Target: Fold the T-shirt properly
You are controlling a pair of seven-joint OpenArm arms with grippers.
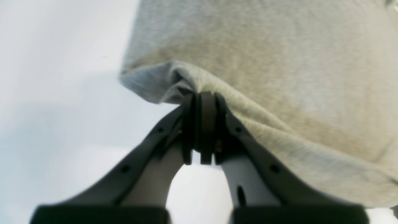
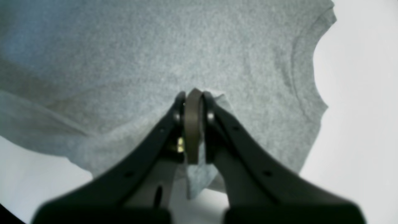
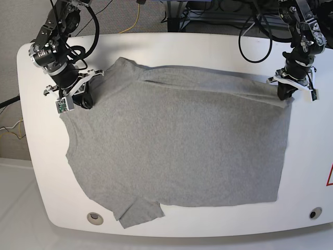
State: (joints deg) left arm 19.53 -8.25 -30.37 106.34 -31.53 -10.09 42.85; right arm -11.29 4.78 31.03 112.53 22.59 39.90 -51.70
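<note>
You have the T-shirt (image 3: 177, 146) spread nearly flat across the middle of the white desk (image 3: 31, 172) in the base view, and the folding itself looks barely begun. The far edge, along the top of that frame, is turned over on itself into a narrow band; the rest lies open as a single spread layer, with one short sleeve sticking out at the lower left and the neckline curving along the left side. So I'd judge that the main folds are all yet to do.

Both hands are clamped on cloth. Your left hand (image 1: 201, 97), at the upper right of the base view, is pinched shut on the hem corner, with a small ridge of fabric bunched up against its tips. Your right hand (image 2: 193, 95), at the upper left of the base view, is closed on the shoulder area beside the collar, and a flap of grey knit hangs down between its fingers in the lower centre of the right wrist frame.

Mind what you cannot check here. Both wrist views are soft and blurred, so you cannot tell how many layers each hand has caught. The left wrist frame cuts the shirt off at top and right. The far sleeve seems tucked under the turned edge, and no tag shows anywhere.
</note>
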